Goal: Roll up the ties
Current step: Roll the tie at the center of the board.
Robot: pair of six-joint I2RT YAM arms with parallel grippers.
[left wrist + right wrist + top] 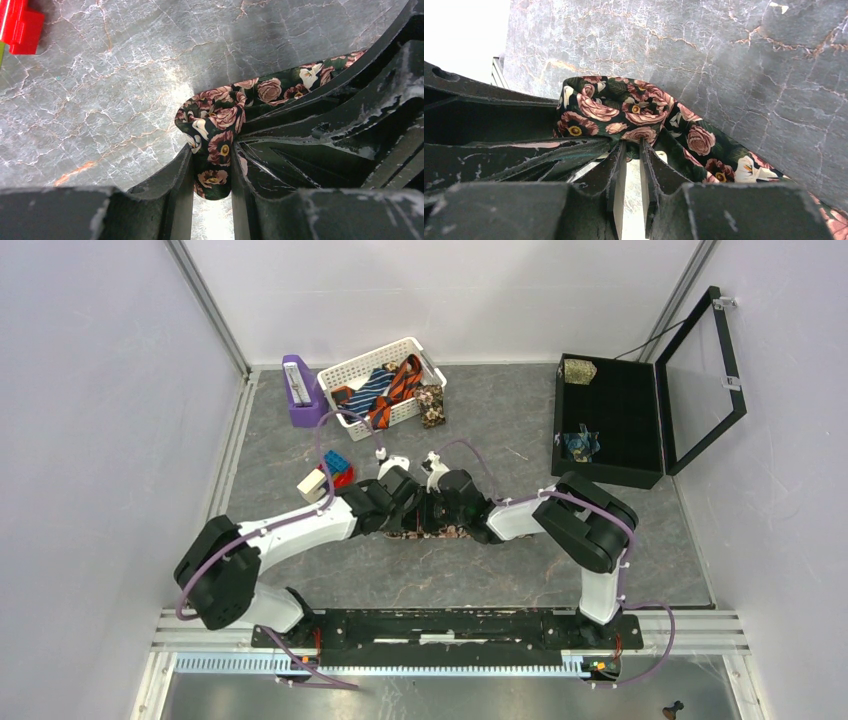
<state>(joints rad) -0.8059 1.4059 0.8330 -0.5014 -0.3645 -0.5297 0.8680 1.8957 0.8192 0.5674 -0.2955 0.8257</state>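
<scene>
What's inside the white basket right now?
A navy-white striped tie and an orange-black striped tie lie tangled in the white basket. Anything beneath them is covered.

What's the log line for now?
step: rolling | left end effector: shut on floral tie | right end effector: shut on floral tie

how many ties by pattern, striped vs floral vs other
striped: 2, navy tie, orange tie
floral: 2, dark tie, tan tie
other: 2, gold tie, teal tie
total: 6
</scene>
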